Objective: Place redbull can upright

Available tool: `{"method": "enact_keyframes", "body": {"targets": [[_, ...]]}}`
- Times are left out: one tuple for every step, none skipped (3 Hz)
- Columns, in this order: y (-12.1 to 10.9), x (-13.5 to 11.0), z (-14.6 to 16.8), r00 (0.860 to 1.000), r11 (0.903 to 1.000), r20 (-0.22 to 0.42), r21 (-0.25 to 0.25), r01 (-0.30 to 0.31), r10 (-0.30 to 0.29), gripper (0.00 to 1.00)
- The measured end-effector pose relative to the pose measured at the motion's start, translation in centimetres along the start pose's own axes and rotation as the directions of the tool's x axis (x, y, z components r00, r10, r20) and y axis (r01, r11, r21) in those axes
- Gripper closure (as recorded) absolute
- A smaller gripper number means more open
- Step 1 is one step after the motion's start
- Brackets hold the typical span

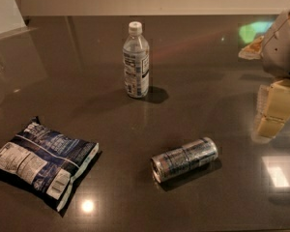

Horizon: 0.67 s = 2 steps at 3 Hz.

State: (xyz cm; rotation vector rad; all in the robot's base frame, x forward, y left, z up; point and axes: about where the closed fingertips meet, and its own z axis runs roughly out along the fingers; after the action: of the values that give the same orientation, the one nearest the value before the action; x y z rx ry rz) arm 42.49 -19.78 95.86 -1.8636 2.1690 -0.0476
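Dark table [208,71], redbull can [184,159] (lying flat), hand [273,112] at right

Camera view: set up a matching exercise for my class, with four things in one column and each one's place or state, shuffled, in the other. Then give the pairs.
Column A
1. redbull can
2. water bottle
3. snack bag
4. gripper

Column B
a. standing upright, at the back
b. at the right edge of the view, apart from the can
c. lying on its side, front centre
d. lying flat, at the left

Pairs: 1-c, 2-a, 3-d, 4-b
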Motion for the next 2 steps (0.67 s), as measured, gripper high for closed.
{"method": "enact_keyframes", "body": {"targets": [[3.3,-1.8,2.3,0.992,0.9901,0.001,-0.061,0.127,-0.127,0.00],[6.4,-3.5,5.1,0.972,0.9644,-0.002,-0.127,0.232,-0.234,0.00]]}}
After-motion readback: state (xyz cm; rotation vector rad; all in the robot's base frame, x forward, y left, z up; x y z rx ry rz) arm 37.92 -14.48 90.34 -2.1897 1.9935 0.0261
